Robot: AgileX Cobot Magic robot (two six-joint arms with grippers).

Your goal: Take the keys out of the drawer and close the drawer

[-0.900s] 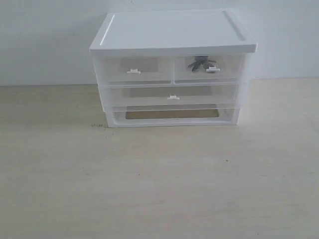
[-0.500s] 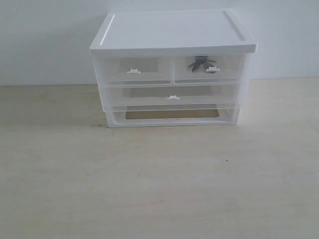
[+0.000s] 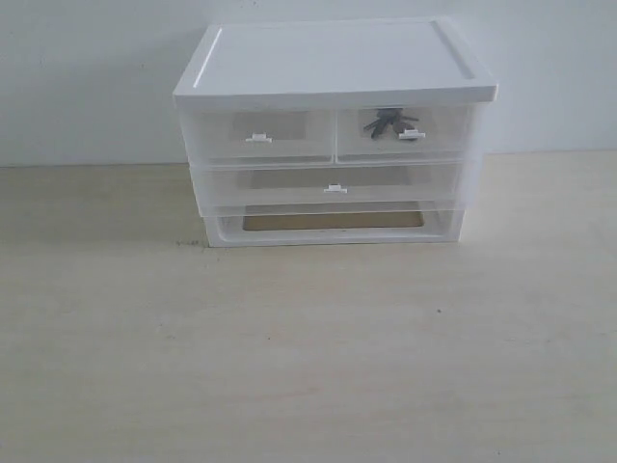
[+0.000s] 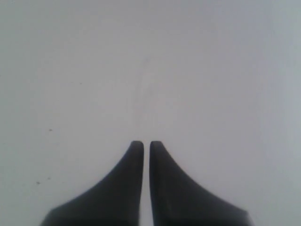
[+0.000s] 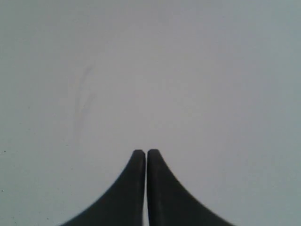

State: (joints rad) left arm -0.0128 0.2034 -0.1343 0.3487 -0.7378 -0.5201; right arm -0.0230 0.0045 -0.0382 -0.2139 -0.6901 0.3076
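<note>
Sitting inside the shut right-hand small drawer [image 3: 439, 143], toward the table's [image 3: 308, 367] far edge: keys [image 3: 388, 122], seemingly light, rigid, loose, slippery. Pinch at the ring. Closed, empty: left fingers [image 4: 134, 157], right fingers [image 5: 136, 165].

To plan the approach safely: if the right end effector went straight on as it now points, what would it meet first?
Probably only the plain pale grey surface ahead of the shut right end effector; its wrist view shows nothing else in that line. How far off the surface lies, I cannot tell.
</note>
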